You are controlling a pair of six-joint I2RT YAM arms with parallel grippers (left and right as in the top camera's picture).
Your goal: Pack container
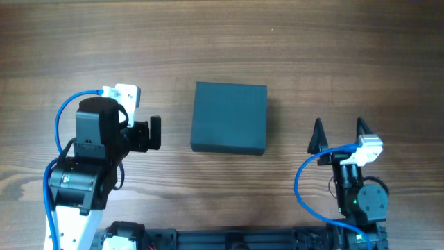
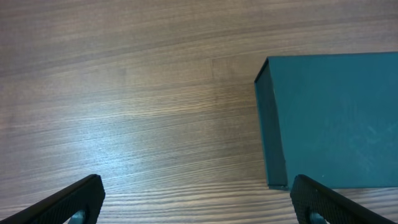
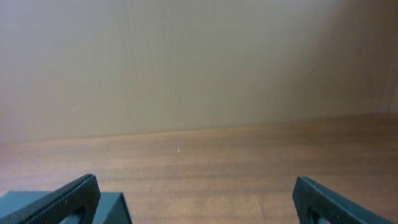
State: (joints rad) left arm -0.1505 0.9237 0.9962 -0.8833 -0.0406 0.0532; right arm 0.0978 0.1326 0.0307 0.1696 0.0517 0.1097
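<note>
The container (image 1: 229,117) is a dark teal-grey square box in the middle of the wooden table, its top flat and closed. My left gripper (image 1: 151,133) hangs just left of it, open, with nothing between its fingers. From the left wrist, the container (image 2: 329,118) fills the right side, and the left gripper (image 2: 198,199) has only bare wood between its fingers. My right gripper (image 1: 339,132) is open to the right of the box and nearer the front edge, apart from it. The right wrist view shows the right gripper (image 3: 196,199) empty and a container corner (image 3: 109,210) at the lower left.
Wood-grain table (image 1: 333,55) runs all round the box. Blue cables (image 1: 66,111) loop off both arms. A black rail (image 1: 229,239) lies along the front edge. A plain beige wall (image 3: 199,62) stands behind the table.
</note>
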